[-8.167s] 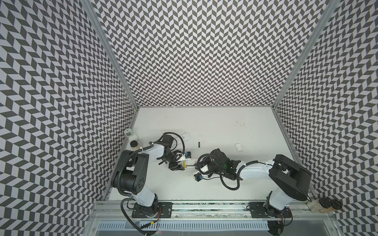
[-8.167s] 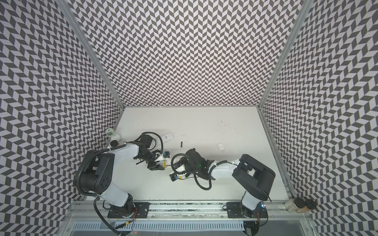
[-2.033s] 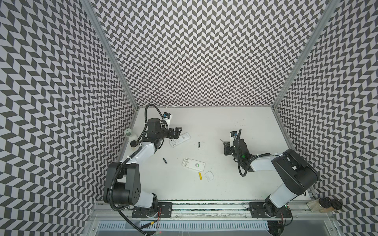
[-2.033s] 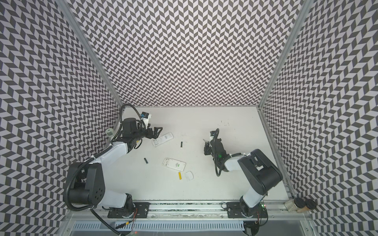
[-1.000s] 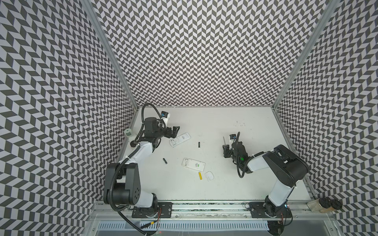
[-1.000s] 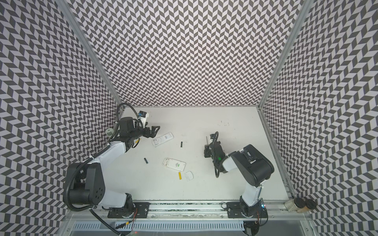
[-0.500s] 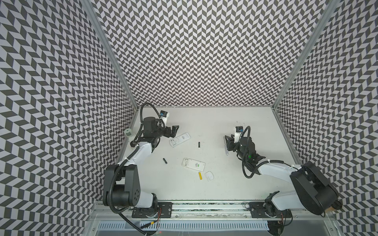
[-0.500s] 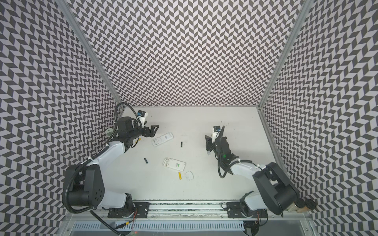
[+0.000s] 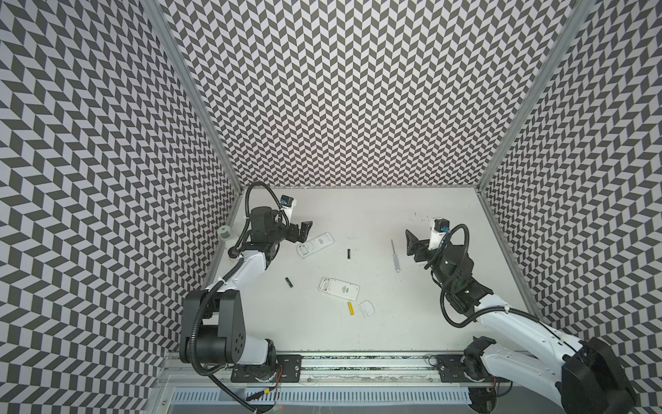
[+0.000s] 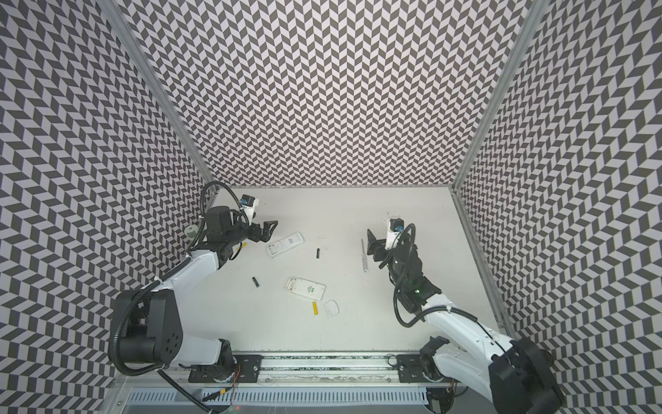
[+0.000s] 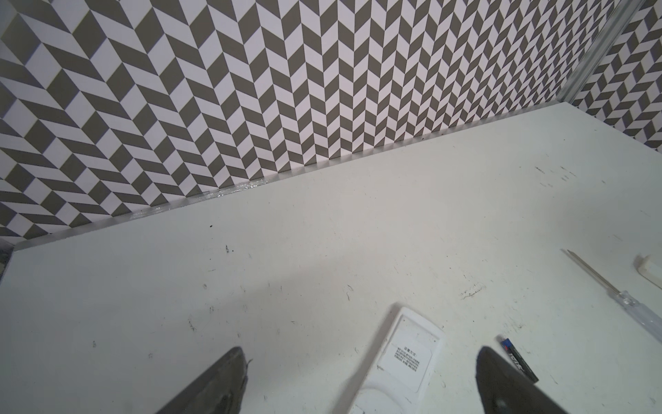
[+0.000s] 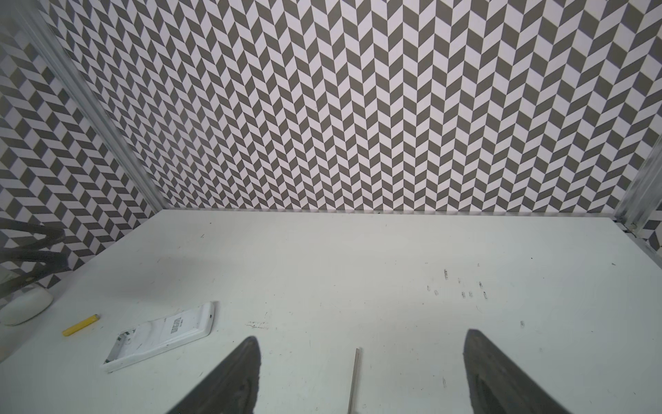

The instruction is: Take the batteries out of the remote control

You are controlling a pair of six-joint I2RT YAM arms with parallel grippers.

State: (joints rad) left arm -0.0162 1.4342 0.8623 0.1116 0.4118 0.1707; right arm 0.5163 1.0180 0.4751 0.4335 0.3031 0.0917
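Far remote (image 9: 315,244) lies back up just beside the left gripper (image 9: 304,232), battery bay uncovered; its contents are too small to tell. Centre remote (image 9: 339,288) lies flat, with a clear cover (image 9: 366,308) and a yellow battery (image 9: 351,308) just beside it. A black battery (image 9: 348,253) lies loose on the table (image 9: 394,322) between far remote and screwdriver (image 9: 395,255); a second black battery (image 9: 289,282) lies left of the centre remote. Both grippers are spread wide and grip nothing; the right gripper (image 9: 412,247) is near the screwdriver.

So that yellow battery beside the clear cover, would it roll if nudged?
The yellow battery is a slim round cylinder lying on its side on the flat table, so a sideways nudge would probably roll it. The clear cover beside it might stop it that way. It looks rigid, probably easy to lift.
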